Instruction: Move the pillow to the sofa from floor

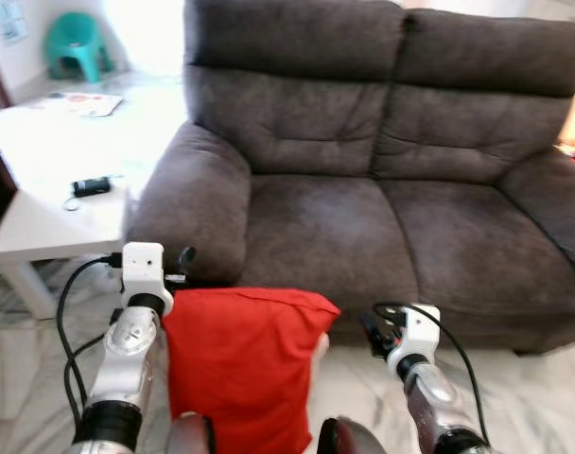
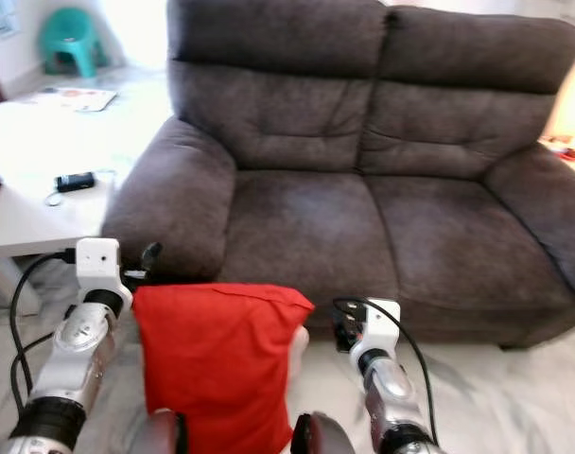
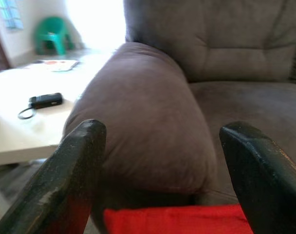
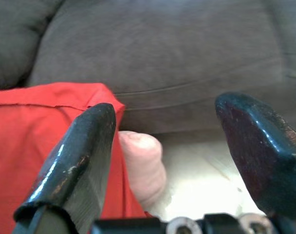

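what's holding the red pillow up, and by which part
The red pillow sits between the left gripper and right gripper; both jaws stand open, so neither clamps it.

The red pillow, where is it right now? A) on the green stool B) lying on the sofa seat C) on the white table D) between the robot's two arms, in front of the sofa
D: the red pillow sits between the left gripper and right gripper, both open, in front of the sofa, whose seat cushions have no pillow on them.
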Robot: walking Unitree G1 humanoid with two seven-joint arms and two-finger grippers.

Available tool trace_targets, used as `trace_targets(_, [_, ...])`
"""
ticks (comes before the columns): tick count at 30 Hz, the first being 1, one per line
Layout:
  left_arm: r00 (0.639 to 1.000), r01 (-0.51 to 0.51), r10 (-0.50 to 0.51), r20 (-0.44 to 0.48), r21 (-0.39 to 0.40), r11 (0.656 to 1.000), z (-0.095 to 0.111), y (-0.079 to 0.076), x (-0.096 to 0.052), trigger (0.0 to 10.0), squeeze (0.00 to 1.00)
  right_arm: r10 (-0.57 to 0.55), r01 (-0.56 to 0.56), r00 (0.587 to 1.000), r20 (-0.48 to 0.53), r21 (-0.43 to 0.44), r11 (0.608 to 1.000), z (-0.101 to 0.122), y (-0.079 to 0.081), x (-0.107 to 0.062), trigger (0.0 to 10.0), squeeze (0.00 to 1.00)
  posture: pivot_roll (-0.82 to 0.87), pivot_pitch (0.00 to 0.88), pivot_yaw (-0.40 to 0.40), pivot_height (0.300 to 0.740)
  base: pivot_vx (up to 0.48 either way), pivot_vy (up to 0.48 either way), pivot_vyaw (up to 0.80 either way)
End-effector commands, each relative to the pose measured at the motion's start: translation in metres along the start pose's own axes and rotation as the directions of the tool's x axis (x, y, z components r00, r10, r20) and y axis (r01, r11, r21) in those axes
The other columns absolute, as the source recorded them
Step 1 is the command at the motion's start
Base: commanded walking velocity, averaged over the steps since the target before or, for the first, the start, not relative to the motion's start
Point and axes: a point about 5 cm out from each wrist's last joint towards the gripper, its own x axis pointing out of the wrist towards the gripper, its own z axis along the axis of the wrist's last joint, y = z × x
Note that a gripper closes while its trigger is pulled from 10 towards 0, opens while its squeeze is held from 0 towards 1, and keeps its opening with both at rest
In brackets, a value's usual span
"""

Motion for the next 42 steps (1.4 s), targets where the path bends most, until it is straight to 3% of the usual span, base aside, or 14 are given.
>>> trace_targets(1, [0.999, -0.006, 0.006, -0.054, -0.001, 1.0, -0.011, 0.0, -0.003, 10.0, 0.0, 0.01, -0.01, 1.0, -0.008, -0.01, 1.0, 0.001, 0.002, 0.001, 10.0, 0.0, 0.04, 0.0, -0.114, 0.612, 0.0, 0.0, 0.0])
trace_targets(16, [0.998, -0.012, 0.012, -0.065, 0.004, 1.0, -0.011, 0.002, -0.001, 10.0, 0.0, 0.058, -0.058, 0.998, -0.004, -0.035, 0.998, 0.008, 0.009, 0.006, 10.0, 0.0, 0.05, 0.0, -0.122, 0.612, 0.0, 0.0, 0.57])
trace_targets(32, [0.998, 0.002, -0.003, -0.069, -0.01, 1.0, -0.012, 0.001, -0.001, 10.0, 0.0, 0.077, -0.077, 0.997, -0.015, -0.022, 0.997, 0.01, 0.015, 0.009, 10.0, 0.0, 0.05, 0.0, -0.122, 0.612, 0.0, 0.0, 0.0])
trace_targets(42, [0.998, 0.007, -0.008, -0.069, -0.016, 1.0, -0.011, -0.001, -0.001, 10.0, 0.0, 0.094, -0.095, 0.996, -0.006, -0.022, 0.995, 0.013, 0.018, 0.011, 10.0, 0.0, 0.05, 0.0, -0.126, 0.612, 0.293, 0.0, 0.0])
